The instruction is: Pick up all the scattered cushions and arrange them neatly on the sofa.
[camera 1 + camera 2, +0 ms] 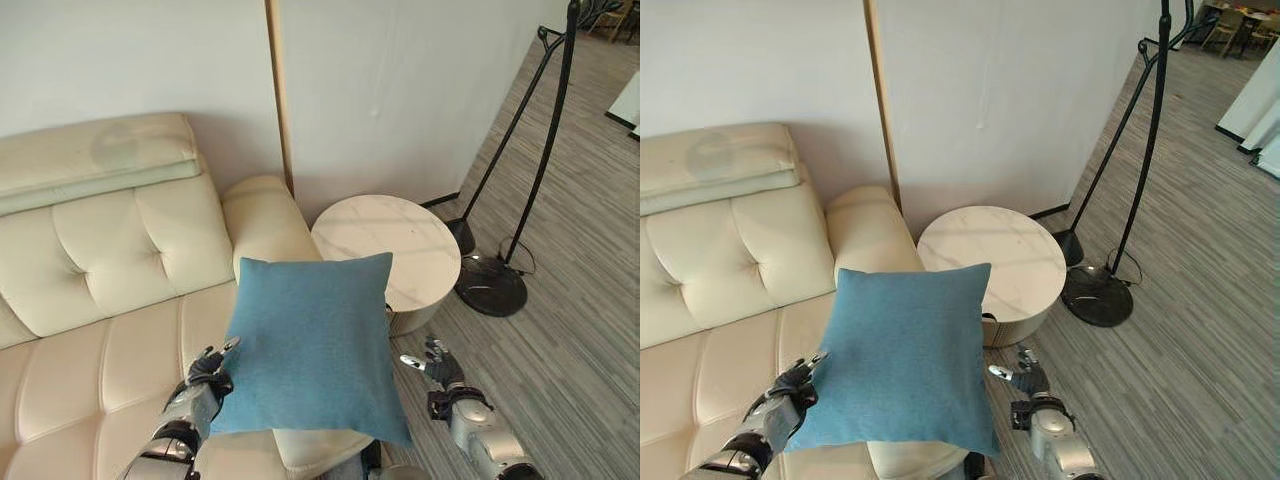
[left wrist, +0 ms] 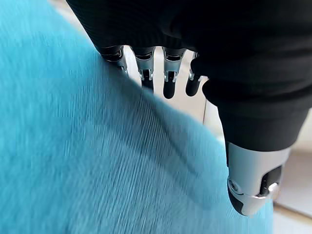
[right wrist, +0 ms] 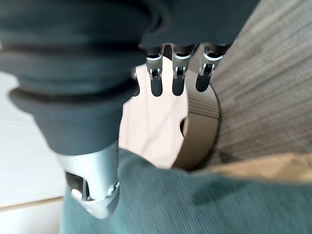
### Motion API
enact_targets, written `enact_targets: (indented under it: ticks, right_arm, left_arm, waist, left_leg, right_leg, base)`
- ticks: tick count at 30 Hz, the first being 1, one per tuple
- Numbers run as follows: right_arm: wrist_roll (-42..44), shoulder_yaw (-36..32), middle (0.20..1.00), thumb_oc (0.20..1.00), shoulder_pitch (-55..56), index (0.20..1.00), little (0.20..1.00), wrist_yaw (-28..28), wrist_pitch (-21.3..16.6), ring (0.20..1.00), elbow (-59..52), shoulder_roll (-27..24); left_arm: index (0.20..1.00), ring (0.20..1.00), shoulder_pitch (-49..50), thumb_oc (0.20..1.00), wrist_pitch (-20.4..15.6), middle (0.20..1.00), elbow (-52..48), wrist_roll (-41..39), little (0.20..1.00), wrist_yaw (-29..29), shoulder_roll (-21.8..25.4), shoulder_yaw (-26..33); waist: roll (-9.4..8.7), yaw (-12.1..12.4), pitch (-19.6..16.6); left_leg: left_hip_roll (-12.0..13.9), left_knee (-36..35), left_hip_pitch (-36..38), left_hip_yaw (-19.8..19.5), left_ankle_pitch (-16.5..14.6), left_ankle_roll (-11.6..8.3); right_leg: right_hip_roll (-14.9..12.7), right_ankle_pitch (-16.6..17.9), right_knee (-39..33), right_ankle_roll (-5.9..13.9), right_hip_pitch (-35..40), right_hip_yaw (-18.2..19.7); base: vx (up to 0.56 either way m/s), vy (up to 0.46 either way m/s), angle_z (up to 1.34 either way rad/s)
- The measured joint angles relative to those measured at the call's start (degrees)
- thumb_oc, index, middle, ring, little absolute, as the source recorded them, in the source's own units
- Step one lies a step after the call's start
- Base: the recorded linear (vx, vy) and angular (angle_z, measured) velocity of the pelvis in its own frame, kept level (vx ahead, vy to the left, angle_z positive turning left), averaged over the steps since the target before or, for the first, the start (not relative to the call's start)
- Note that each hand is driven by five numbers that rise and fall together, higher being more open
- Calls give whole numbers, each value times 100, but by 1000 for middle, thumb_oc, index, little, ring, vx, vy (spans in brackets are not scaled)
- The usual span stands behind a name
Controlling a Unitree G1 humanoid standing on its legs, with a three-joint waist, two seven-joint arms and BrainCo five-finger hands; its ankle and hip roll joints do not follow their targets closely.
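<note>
One blue cushion (image 1: 315,345) up here, one cream sofa (image 1: 110,300) under it, one round marble-topped side table (image 1: 390,245) beside the armrest, one black floor lamp (image 1: 520,170) standing further right, and two hands: left hand (image 1: 205,378), right hand (image 1: 440,365).

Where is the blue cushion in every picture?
Left eye view: the blue cushion is low in the middle, over the sofa's arm.
Right eye view: low, left of middle.
Left wrist view: it spreads past the left hand, very close.
Right wrist view: it lies along the lower edge, beside the right hand.
Shared landmark: the round table, just behind the cushion.
</note>
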Motion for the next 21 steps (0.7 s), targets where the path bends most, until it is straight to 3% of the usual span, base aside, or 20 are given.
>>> enact_targets:
  ticks: [8, 12, 13, 17, 21]
  right_arm:
    - [339, 535, 1000, 1000, -787, 1000, 1000, -120, -13, 1000, 154, 246]
    - [512, 880, 1000, 1000, -1638, 1000, 1000, -319, -107, 1000, 635, 429]
    - [574, 1018, 1000, 1000, -2015, 1000, 1000, -439, -128, 1000, 856, 379]
    - [705, 1017, 1000, 1000, -2371, 1000, 1000, -575, -223, 1000, 996, 258]
    - [861, 854, 1000, 1000, -2372, 1000, 1000, -663, -465, 1000, 1181, 272]
  left_arm:
    - [1000, 1000, -155, 1000, -74, 1000, -112, -17, 1000, 175, -197, -519]
    - [1000, 1000, -483, 1000, -141, 1000, -111, -119, 1000, 337, -201, -715]
    - [1000, 1000, -684, 1000, -200, 1000, -155, -223, 1000, 425, -173, -852]
    - [1000, 1000, -839, 1000, -360, 1000, -611, -298, 1000, 460, -121, -988]
    - [1000, 1000, -906, 1000, -512, 1000, -869, -425, 1000, 459, -151, -1158]
  waist:
    - [77, 41, 325]
    - [61, 108, 555]
    - [27, 217, 688]
    - [40, 265, 1116]
    - [81, 350, 1320]
  left_leg:
    - [-27, 8, -1, -14, 21, 24]
    - [-41, 42, -245, -13, 124, 53]
    - [-57, 87, -425, -17, 141, 54]
    - [-91, 53, -657, -174, 230, -22]
    - [-112, 69, -892, -340, 238, -29]
  right_leg:
    - [-12, 132, 2, 47, 2, -5]
    - [-30, 228, 12, 66, -233, -7]
    - [-46, 309, 35, 35, -399, -9]
    - [-88, 358, 35, 44, -584, -94]
    - [-116, 353, 36, 37, -722, -224]
  base:
    - [-87, 47, 2]
    - [-181, -3, 1]
    - [-151, -13, 10]
    - [-84, -1, 15]
    - [-62, 9, 22]
